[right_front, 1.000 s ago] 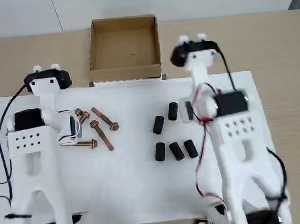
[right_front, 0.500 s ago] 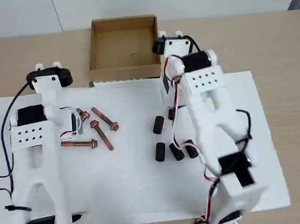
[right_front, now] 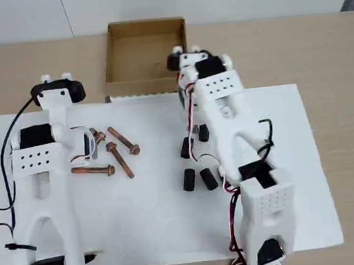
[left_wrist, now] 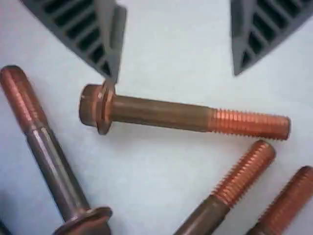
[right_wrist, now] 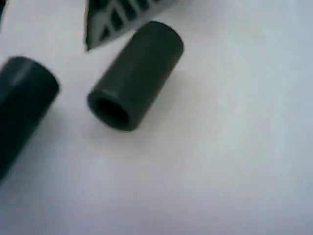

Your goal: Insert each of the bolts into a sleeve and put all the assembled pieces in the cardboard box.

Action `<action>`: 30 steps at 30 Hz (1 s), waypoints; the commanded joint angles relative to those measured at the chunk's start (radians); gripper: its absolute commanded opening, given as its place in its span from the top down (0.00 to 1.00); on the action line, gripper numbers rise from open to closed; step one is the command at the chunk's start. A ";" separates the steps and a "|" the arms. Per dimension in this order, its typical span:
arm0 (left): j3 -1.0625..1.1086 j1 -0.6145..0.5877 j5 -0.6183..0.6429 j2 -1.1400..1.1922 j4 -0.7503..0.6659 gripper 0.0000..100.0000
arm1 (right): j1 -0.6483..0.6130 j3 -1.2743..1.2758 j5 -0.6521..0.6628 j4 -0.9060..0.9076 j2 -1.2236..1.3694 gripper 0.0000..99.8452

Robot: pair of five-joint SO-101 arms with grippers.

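Note:
Several copper bolts [right_front: 119,158] lie on the white sheet at the left. My left gripper [left_wrist: 173,44] hangs open just above them, its grey fingertips [left_wrist: 110,58] both on one side of a bolt [left_wrist: 181,115], one near its head and the other towards its threaded end. Several black sleeves [right_front: 188,179] lie loose at mid-sheet. My right gripper [right_front: 189,110] is low over the far sleeves, with one sleeve [right_wrist: 134,76] lying close beneath it and a second [right_wrist: 22,105] beside that. The cardboard box [right_front: 149,84] stands open at the back, with nothing inside.
The white sheet [right_front: 147,221] covers most of the wooden table, bare along its near half. The right arm's body stretches over the sleeves and hides some of them. Red and black cables hang along both arms.
The right arm has swung from the back right toward the left and come down over the sleeves. The left arm has only shifted slightly above the bolts.

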 commanded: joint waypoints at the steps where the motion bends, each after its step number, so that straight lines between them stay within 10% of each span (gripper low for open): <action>1: -0.039 -0.005 0.002 -0.002 -0.017 0.85 | -0.010 -0.057 -0.003 -0.019 0.012 0.88; 30: 0.013 -0.005 0.002 -0.002 -0.054 0.85 | 0.025 -0.123 -0.002 -0.018 0.111 0.83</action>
